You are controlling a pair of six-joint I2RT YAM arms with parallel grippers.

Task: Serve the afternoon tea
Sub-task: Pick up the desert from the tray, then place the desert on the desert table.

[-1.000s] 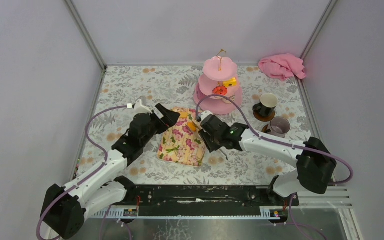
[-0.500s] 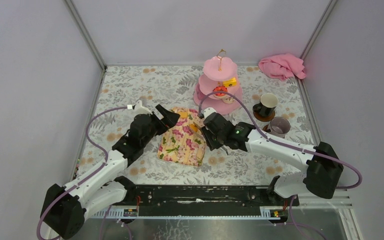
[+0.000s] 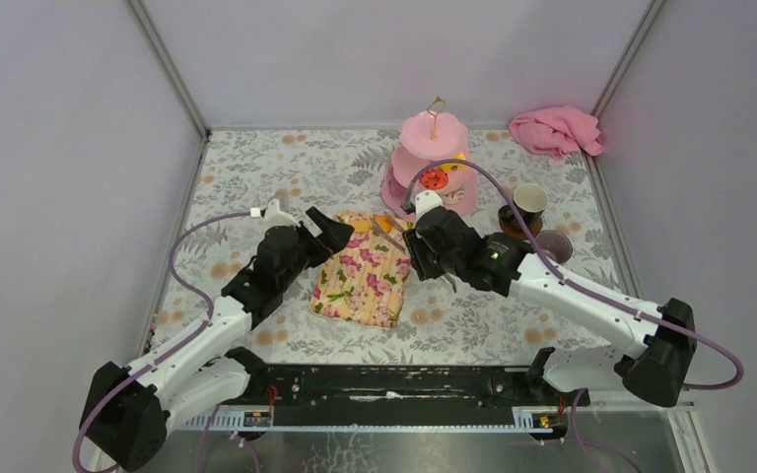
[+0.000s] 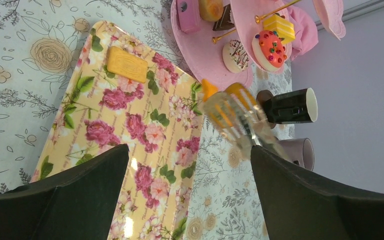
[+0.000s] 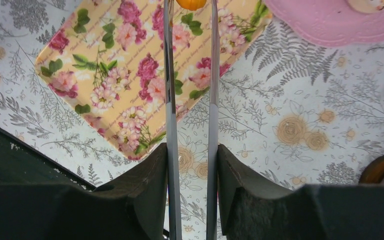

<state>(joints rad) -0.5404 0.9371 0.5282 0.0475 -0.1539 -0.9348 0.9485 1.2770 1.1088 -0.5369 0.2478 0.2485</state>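
Note:
The pink three-tier stand (image 3: 432, 138) stands at the back with a red cake (image 3: 434, 178) on it. In the left wrist view the stand (image 4: 200, 50) holds red (image 4: 269, 46), yellow (image 4: 279, 27), pink (image 4: 187, 10) and chocolate (image 4: 224, 22) cakes. My right gripper (image 3: 420, 233) (image 5: 191, 150) is shut on metal tongs (image 5: 170, 100). The tongs pinch an orange cake (image 5: 191, 4) (image 3: 384, 224) above the tray's far corner, near the stand's base. My left gripper (image 3: 330, 229) (image 4: 190, 155) is open and empty over the tray's left edge. The black mug (image 3: 528, 202) and grey mug (image 3: 555, 239) stand to the right.
The floral rectangular tray (image 3: 360, 281) lies between the arms, with a flat yellow biscuit (image 4: 126, 64) on it. A pink cloth (image 3: 555, 131) lies in the back right corner. The right arm crosses in front of the grey mug. Walls close in the left, back and right.
My right arm has moved back and right toward the stand, carrying the tongs and orange cake toward the tray's far corner. The left arm has barely moved.

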